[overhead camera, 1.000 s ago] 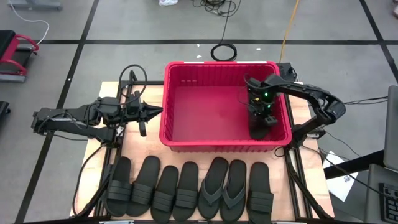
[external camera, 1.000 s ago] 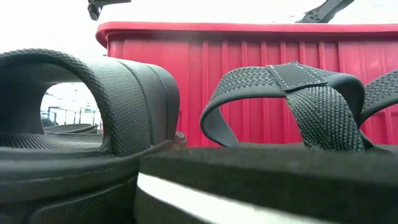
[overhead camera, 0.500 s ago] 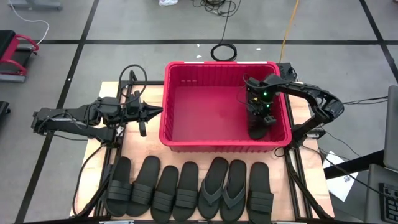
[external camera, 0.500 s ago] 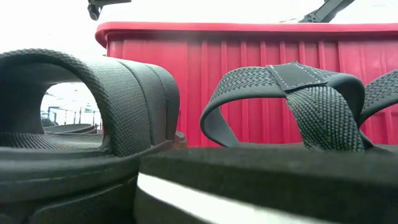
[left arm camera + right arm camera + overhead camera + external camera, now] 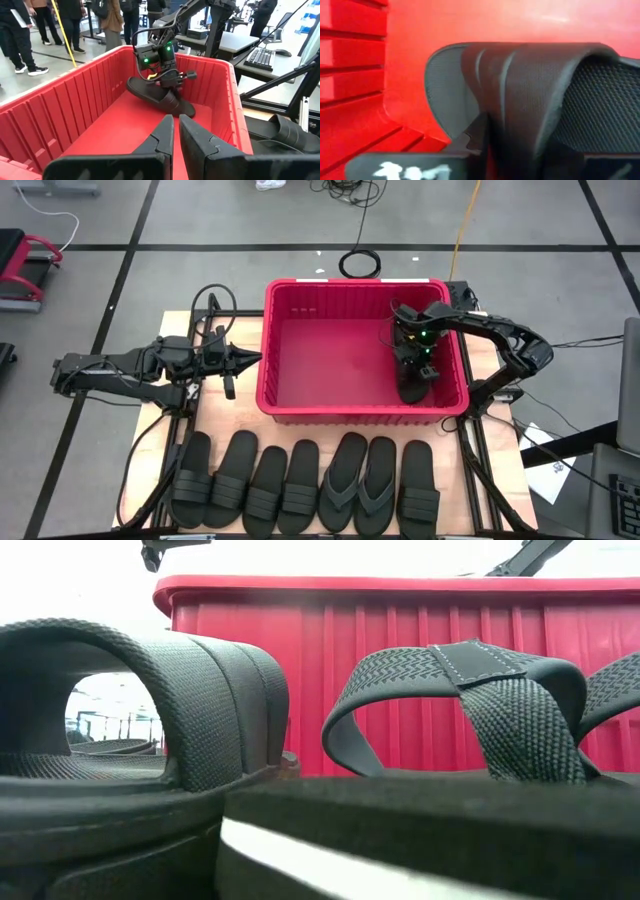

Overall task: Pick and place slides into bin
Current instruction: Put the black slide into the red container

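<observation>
The red bin (image 5: pixel 350 283) stands at the table's middle. My right gripper (image 5: pixel 418 370) reaches down into its right side and is opening on a black slide (image 5: pixel 165 100) with a wide ribbed strap (image 5: pixel 520 85). Several more black slides (image 5: pixel 300 490) lie side by side, soles down, along the near edge; two of them are thong flip-flops (image 5: pixel 362 485). The low view shows their straps (image 5: pixel 180 700) close up in front of the bin wall (image 5: pixel 400 630). My left gripper (image 5: pixel 250 362) hovers shut just left of the bin, touching nothing. My right gripper is letting go of the slide at its wide strap (image 5: pixel 172 94), coming steeply from above. The gripper's own body hides how the fingers lie on the strap. The slide is tilted: its near end (image 5: pixel 189 110) rests on the bin floor by the right wall and its far end (image 5: pixel 131 85) is raised.
The bin's left and middle floor (image 5: pixel 330 365) is bare. A loop of black cable (image 5: pixel 210 305) lies on the floor beyond the bin. People (image 5: pixel 50 20) and desks stand in the room beyond the table.
My right gripper has tipped a little steeper downward inside the bin, with the slide still below it at the right wall.
</observation>
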Robot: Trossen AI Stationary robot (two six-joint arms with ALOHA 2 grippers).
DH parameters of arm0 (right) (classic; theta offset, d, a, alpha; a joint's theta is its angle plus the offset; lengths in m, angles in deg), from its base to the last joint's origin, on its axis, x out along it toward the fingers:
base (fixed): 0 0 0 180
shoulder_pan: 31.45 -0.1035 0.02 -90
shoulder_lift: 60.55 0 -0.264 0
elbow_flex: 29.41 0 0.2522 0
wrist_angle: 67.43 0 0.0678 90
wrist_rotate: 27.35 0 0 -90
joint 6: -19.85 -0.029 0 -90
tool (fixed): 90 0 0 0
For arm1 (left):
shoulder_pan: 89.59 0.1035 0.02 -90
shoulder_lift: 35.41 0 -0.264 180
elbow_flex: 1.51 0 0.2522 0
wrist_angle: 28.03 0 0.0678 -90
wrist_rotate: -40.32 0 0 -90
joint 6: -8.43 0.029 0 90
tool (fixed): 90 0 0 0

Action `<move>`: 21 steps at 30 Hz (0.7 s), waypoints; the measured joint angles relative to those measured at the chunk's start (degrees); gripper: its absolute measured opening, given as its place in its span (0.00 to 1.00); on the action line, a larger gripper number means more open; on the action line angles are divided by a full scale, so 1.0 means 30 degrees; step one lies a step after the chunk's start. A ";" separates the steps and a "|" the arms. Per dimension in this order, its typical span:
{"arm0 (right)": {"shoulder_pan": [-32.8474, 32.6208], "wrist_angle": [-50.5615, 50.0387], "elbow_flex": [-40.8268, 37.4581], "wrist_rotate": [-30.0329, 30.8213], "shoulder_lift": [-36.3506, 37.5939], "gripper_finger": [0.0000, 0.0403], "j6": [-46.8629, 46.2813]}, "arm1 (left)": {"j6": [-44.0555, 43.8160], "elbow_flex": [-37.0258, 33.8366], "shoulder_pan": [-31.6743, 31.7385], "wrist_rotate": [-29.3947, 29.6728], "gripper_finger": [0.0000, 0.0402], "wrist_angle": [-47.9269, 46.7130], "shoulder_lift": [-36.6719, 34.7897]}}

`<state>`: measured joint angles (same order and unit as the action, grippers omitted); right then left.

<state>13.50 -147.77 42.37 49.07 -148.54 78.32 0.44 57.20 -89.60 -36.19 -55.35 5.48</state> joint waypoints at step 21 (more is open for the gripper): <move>0.0000 0.0757 -0.0007 0.0721 0.0360 0.38 -0.2347 | -0.0394 0.0000 0.0000 -0.0613 0.06 0.0027 -0.0002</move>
<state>13.50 -145.50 42.35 51.24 -147.46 71.28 -0.74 57.20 -89.60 -38.03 -55.27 5.47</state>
